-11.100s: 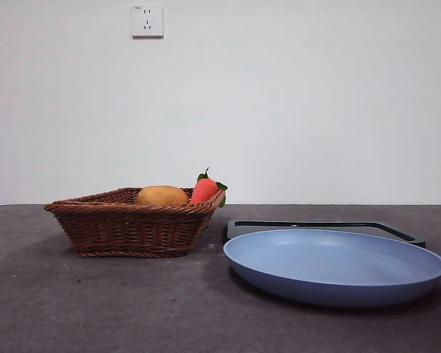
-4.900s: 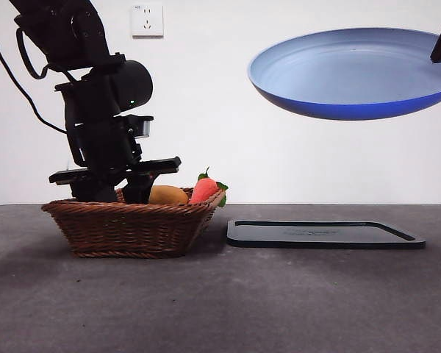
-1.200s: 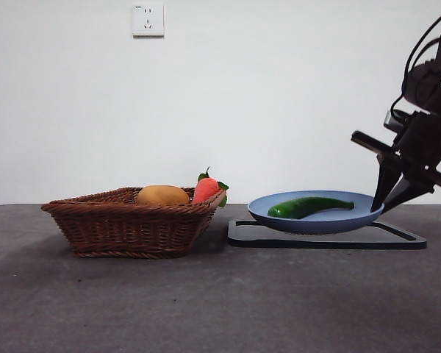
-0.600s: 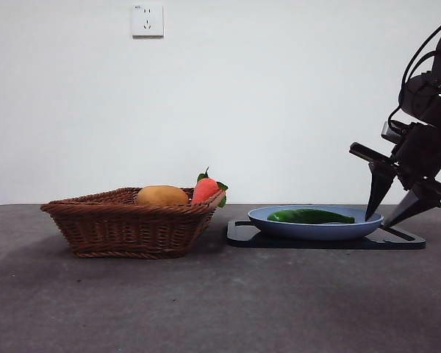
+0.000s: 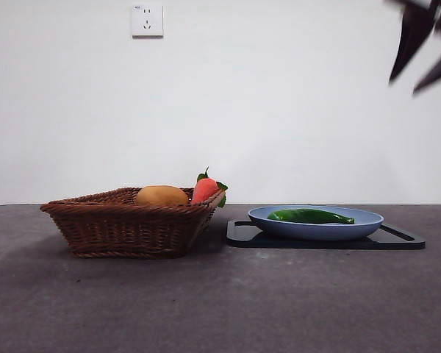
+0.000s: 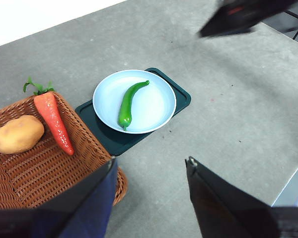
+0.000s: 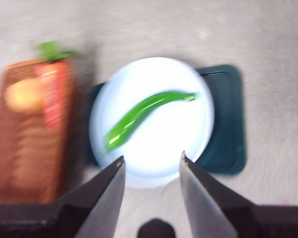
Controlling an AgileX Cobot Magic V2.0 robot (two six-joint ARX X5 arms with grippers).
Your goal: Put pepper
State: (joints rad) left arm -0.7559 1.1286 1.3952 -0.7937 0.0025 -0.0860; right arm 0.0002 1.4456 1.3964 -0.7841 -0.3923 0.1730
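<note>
The pepper point(image 6: 130, 103) lies flat inside the blue plate point(image 6: 161, 91), which sits on the dark tray point(image 6: 181, 97) on the worktop point(image 5: 206, 301); the placement looks complete. The right gripper point(image 5: 422, 45) hangs high above the tray's far end, jaws spread and empty. The left gripper point(image 6: 149, 171) waits high up, also spread, holding nothing. Judgement: a good finish means retreating straight upward, clear of the plate rim and the basket point(image 5: 125, 220)

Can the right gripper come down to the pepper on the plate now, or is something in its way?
Probably yes. The right gripper hangs open high up and to the right of the pepper, which lies uncovered on the blue plate, with nothing between them.
</note>
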